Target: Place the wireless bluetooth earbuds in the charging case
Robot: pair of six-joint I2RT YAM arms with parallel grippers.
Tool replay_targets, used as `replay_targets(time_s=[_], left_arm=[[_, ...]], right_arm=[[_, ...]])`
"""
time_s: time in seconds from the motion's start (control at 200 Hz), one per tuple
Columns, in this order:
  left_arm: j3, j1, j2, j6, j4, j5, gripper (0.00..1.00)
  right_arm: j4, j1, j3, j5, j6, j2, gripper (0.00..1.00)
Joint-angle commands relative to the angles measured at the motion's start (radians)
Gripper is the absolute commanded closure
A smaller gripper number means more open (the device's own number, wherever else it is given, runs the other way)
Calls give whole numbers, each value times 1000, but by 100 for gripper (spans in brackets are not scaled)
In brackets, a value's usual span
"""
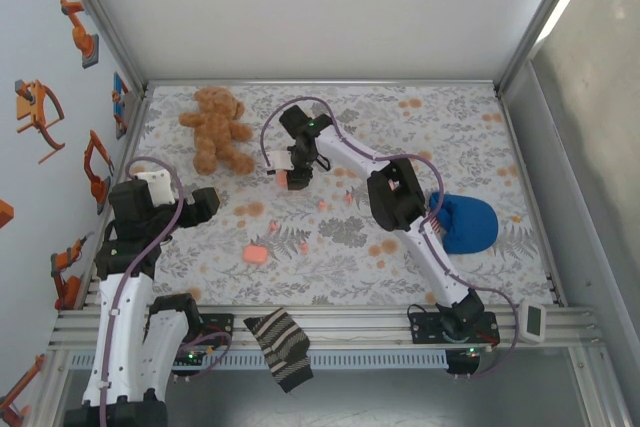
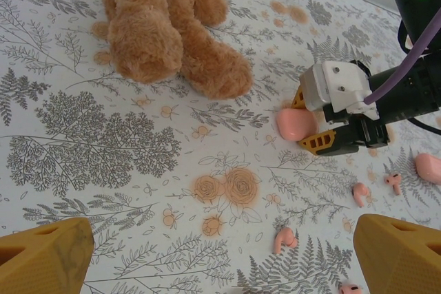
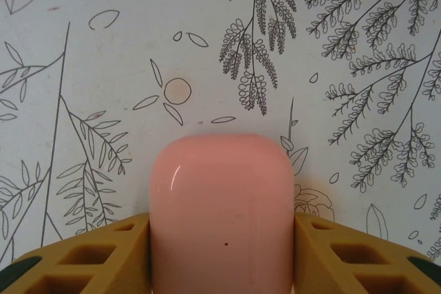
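Right pincer grips the pink case by its sides, probably to steady it for loading, while left pincer hangs wide open near loose earbuds.

A robotics lab test cell. A desk draped in a floral cloth is boxed in by an aluminium-profile frame and plain white panels. The left arm and right arm are bolted at lower frame, and robot-arm cartoons line the left wall.
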Motion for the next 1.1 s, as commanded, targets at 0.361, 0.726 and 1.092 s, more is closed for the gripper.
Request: replay_targets(time_s=[0.361,0.726,1.092], left_arm=[[18,7,-60,-72,-2,79,4],[10,1,-54,-293,192,345,0],[38,-266,67,-466,456,408,6]], right_arm=[[199,-7,-292,2,64,-285,59],[596,-7,-875,31,204,-846,60],[682,-1,-1240,138,309,-1357,59]])
